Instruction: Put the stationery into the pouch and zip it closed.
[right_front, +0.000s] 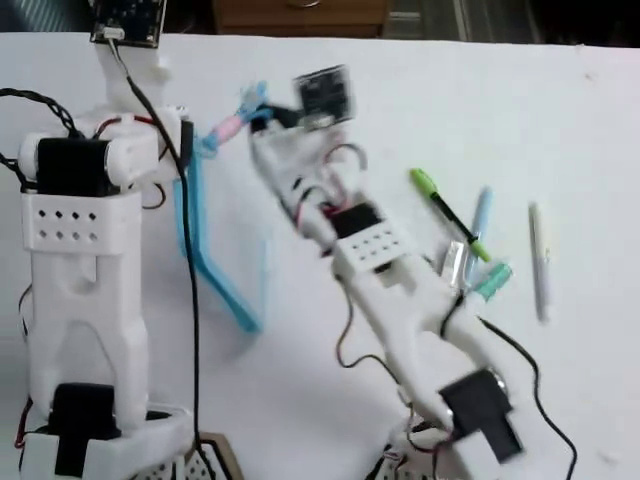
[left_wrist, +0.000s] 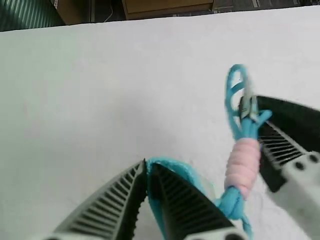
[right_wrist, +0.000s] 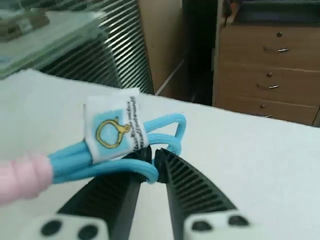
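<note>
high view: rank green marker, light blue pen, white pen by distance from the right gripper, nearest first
1. Nearest: green marker, on the right gripper's side of the pen cluster.
2. Next: light blue pen, just beyond the marker.
3. Farthest: white pen, alone on the cluster's outer side.

A wide white table (right_front: 560, 120) spreads across the scene, brightly and evenly lit, its surface plain and matte. Past its far edge the room falls darker. A light-brown wooden chest of drawers (right_wrist: 270, 75) stands there, its drawer fronts stacked one above another, each with small metal handles (right_wrist: 282, 49). Beside it a tall, flat wooden panel (right_wrist: 160, 45) rises, with a dark, shadowed gap (right_wrist: 200, 45) between the two. Next to the panel sits a grey-green ribbed surface (right_wrist: 100, 55), its narrow ridges running in close parallel lines that catch pale light.
</note>
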